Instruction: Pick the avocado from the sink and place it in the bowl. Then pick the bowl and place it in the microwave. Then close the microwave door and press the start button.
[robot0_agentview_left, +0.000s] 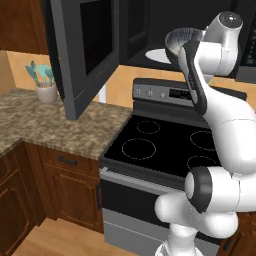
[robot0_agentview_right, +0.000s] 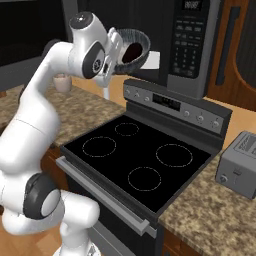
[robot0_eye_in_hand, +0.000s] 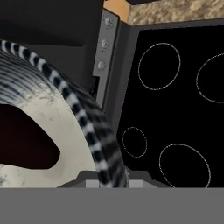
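Note:
My gripper (robot0_agentview_right: 118, 49) is shut on the rim of the blue-grey bowl (robot0_agentview_right: 134, 44), holding it tilted above the stove's back edge, just in front of the open microwave (robot0_agentview_right: 192, 45). The dark avocado (robot0_agentview_right: 132, 53) lies inside the bowl. In the hand view the streaked bowl rim (robot0_eye_in_hand: 87, 127) curves past the avocado (robot0_eye_in_hand: 24, 140) on the pale inside. From the left base view, the bowl (robot0_agentview_left: 176, 41) hangs at the cavity mouth beside the white turntable plate (robot0_agentview_left: 157, 54). The microwave door (robot0_agentview_left: 85, 50) is swung wide open to the left.
A black-topped stove (robot0_agentview_right: 140, 150) with a knob panel (robot0_agentview_left: 165, 92) lies below the bowl. A grey toaster (robot0_agentview_right: 241, 169) sits on the right counter. A white cup of teal utensils (robot0_agentview_left: 46, 87) stands on the granite counter (robot0_agentview_left: 55, 125) at left.

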